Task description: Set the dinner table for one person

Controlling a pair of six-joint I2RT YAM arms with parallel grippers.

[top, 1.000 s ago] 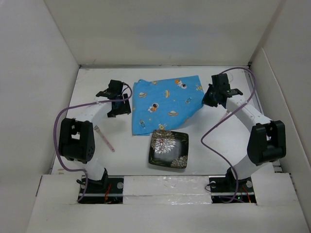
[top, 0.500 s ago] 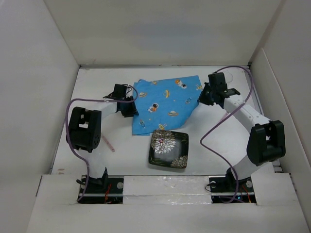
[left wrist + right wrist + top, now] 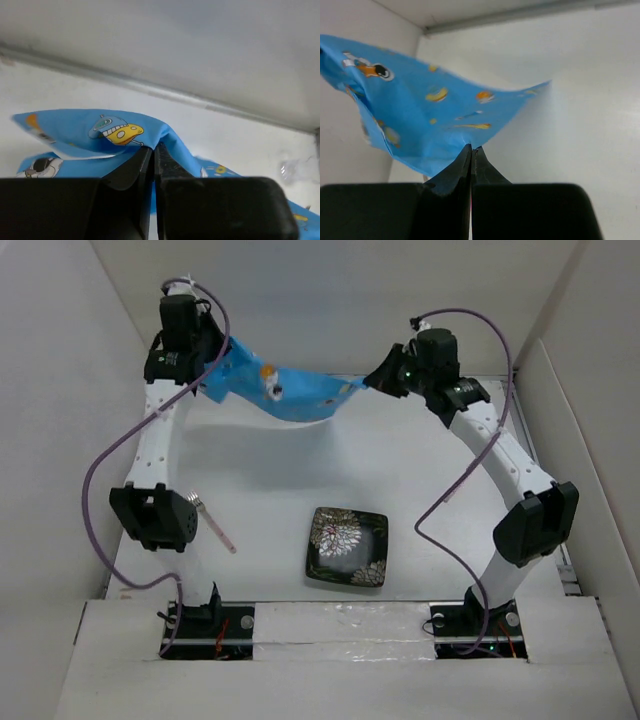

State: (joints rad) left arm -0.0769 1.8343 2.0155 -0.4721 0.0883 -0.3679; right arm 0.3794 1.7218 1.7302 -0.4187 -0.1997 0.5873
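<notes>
The blue cartoon-printed placemat [image 3: 290, 398] hangs in the air above the far part of the white dinner table [image 3: 270, 475], sagging between my two raised arms. My left gripper [image 3: 207, 377] is shut on its left corner; in the left wrist view the placemat [image 3: 107, 131] bunches at the tips of the left gripper [image 3: 154, 146]. My right gripper [image 3: 377, 381] is shut on the opposite corner. In the right wrist view the placemat [image 3: 427, 117] spreads away from the tips of the right gripper [image 3: 471, 148].
A black square plate with a white flower pattern [image 3: 347, 547] lies near the front middle. A fork with a pink handle [image 3: 216, 524] lies at the front left by the left arm. White walls [image 3: 70, 390] enclose the table.
My left gripper has shut on the placemat's left corner. Both arms have risen and swung toward the back wall, lifting the placemat off the table and stretching it between them.
</notes>
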